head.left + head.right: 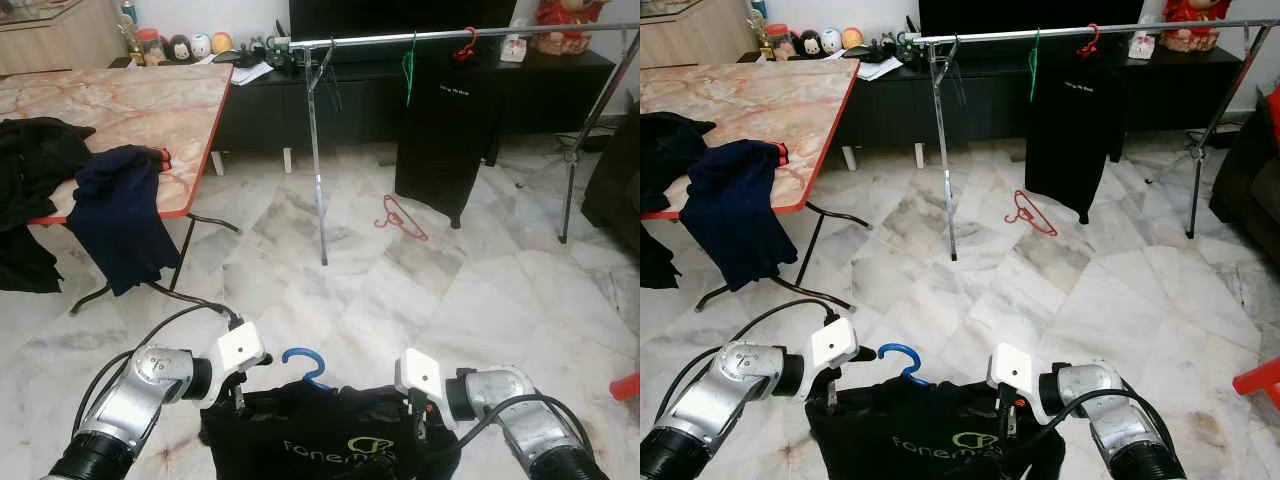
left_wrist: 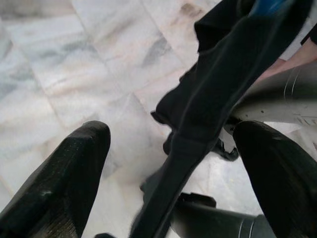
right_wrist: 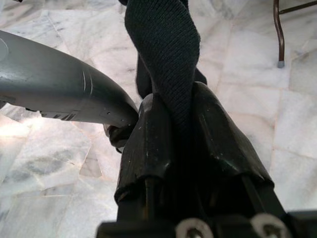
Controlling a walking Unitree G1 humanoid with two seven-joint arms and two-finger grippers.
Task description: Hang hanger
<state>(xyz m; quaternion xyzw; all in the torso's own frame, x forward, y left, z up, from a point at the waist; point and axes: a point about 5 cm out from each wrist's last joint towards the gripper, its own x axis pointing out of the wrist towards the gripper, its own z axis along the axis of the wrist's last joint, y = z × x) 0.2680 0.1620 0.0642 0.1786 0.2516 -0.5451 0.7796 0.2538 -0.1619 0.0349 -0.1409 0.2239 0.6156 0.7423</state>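
So the black shirt (image 1: 320,435) on its blue hanger (image 1: 306,365) sits bottom centre of the head views, held up between both arms. The right gripper (image 3: 173,134) is clamped tight on a fold of the fabric; the left gripper (image 2: 173,163) has its fingers spread apart with cloth running between them, not pinched. The fabric's soft and floppy, so I'd grab the stiff hook instead. The shirt's lower half is cut off, and the rail (image 1: 440,36) is well off at the top.

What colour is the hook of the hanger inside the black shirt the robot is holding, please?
Blue: the hanger hook sticks up above the black shirt, clearest in the left eye view.
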